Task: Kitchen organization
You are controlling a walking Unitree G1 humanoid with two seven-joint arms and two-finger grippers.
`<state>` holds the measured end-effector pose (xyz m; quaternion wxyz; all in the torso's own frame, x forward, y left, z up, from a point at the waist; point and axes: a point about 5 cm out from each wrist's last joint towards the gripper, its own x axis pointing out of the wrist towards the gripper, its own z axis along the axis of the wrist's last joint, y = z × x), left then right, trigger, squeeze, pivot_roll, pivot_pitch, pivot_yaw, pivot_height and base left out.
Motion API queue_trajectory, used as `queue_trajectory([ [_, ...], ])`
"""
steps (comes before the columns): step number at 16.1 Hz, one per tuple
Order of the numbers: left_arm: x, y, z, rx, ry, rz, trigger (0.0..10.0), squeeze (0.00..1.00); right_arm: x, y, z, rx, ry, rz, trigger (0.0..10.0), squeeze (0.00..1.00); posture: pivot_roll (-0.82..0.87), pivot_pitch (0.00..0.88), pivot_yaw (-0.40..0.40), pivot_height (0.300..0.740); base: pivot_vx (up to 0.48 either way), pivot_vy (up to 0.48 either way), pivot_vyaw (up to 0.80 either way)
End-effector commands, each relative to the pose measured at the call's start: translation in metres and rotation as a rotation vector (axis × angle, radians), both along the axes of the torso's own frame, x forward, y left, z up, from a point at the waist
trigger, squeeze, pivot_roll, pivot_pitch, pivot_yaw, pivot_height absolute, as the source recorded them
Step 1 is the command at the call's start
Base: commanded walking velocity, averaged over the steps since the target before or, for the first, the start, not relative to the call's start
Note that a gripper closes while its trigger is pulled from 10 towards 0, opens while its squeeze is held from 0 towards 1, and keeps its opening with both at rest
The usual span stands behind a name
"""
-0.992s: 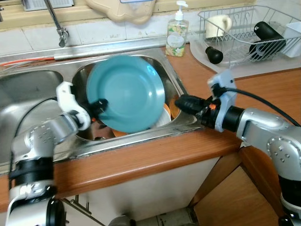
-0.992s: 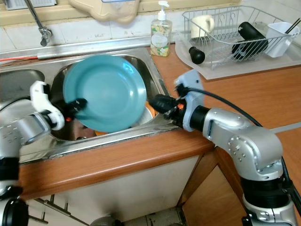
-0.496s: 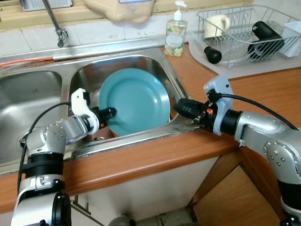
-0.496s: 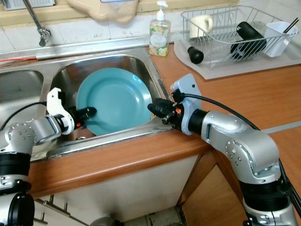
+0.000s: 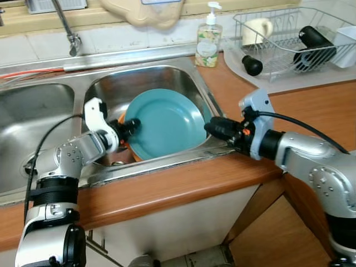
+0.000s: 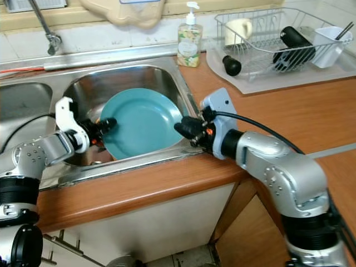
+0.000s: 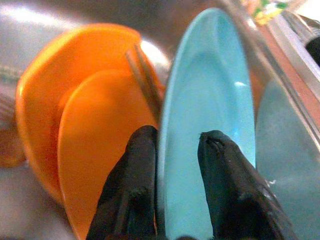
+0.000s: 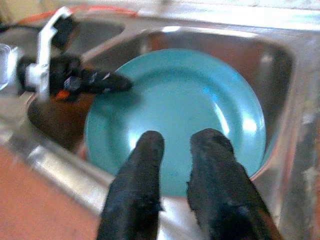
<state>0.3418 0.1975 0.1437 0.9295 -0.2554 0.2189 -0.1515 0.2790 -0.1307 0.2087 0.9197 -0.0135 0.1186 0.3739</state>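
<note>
- The blue plate sits tilted in the right bowl of the sink, leaning toward the right wall.
- The left gripper is at the plate's left edge. In the left wrist view, its jaws are open around the rim, with one finger behind the plate and the other on its face.
- An orange bowl lies just behind the plate, and a pair of chopsticks rests on it.
- The right gripper is at the sink's right rim, just beside the plate's right edge. Its jaws are a little apart and hold nothing. The plate lies in front of them, not between them.
- A soap bottle stands on the wooden table behind the sink.
- A wire rack with a cup stands at the far right.
- The tap is at the back, above the left bowl.
</note>
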Motion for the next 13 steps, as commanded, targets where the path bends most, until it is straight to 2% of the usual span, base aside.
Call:
queue_trajectory([
  [1, -0.001, 0.004, 0.005, 0.056, -0.043, -0.005, 10.0, 1.00, 0.005, -0.005, 0.007, -0.010, -0.042, -0.051, 10.0, 1.00, -0.12, 0.000, 0.076, 0.740, 0.000, 0.000, 0.00],
  [2, -0.003, 0.008, 0.010, 0.175, -0.108, 0.000, 10.0, 1.00, 0.007, -0.005, 0.007, -0.004, -0.065, -0.084, 10.0, 1.00, -0.12, 0.000, 0.073, 0.740, 0.000, 0.000, 0.00],
  [4, -0.007, 0.015, 0.026, 0.355, -0.266, 0.050, 10.0, 1.00, 0.011, -0.002, 0.008, -0.008, -0.155, -0.189, 10.0, 1.00, -0.10, 0.000, 0.064, 0.740, 0.000, 0.000, 0.00],
  [5, -0.009, 0.019, 0.037, 0.473, -0.371, 0.044, 10.0, 1.00, 0.013, 0.001, 0.008, -0.002, -0.214, -0.257, 10.0, 1.00, -0.10, 0.000, 0.060, 0.740, 0.000, 0.000, 0.00],
  [6, -0.011, 0.022, 0.045, 0.544, -0.444, 0.055, 10.0, 1.00, 0.012, 0.004, 0.005, -0.015, -0.222, -0.283, 10.0, 1.00, -0.10, 0.000, 0.057, 0.740, 0.000, 0.000, 0.00],
  [9, -0.019, 0.024, 0.059, 0.603, -0.489, 0.081, 10.0, 1.00, 0.008, 0.010, -0.007, -0.026, -0.186, -0.302, 10.0, 1.00, -0.09, 0.000, 0.051, 0.740, 0.000, 0.000, 0.00],
  [11, -0.030, 0.015, 0.061, 0.546, -0.549, 0.117, 10.0, 1.00, 0.006, 0.008, -0.010, -0.010, -0.267, -0.377, 10.0, 1.00, -0.10, 0.000, 0.056, 0.740, 0.000, 0.000, 0.40],
  [12, -0.039, 0.002, 0.062, 0.491, -0.607, 0.146, 10.0, 1.00, 0.006, 0.004, -0.009, 0.046, -0.300, -0.455, 10.0, 1.00, -0.10, 0.000, 0.054, 0.740, 0.000, 0.000, 0.80],
  [13, -0.042, -0.004, 0.058, 0.499, -0.613, 0.141, 10.0, 1.00, 0.005, 0.002, -0.010, 0.050, -0.302, -0.475, 10.0, 1.00, -0.10, 0.000, 0.052, 0.740, 0.000, 0.000, 0.80],
])
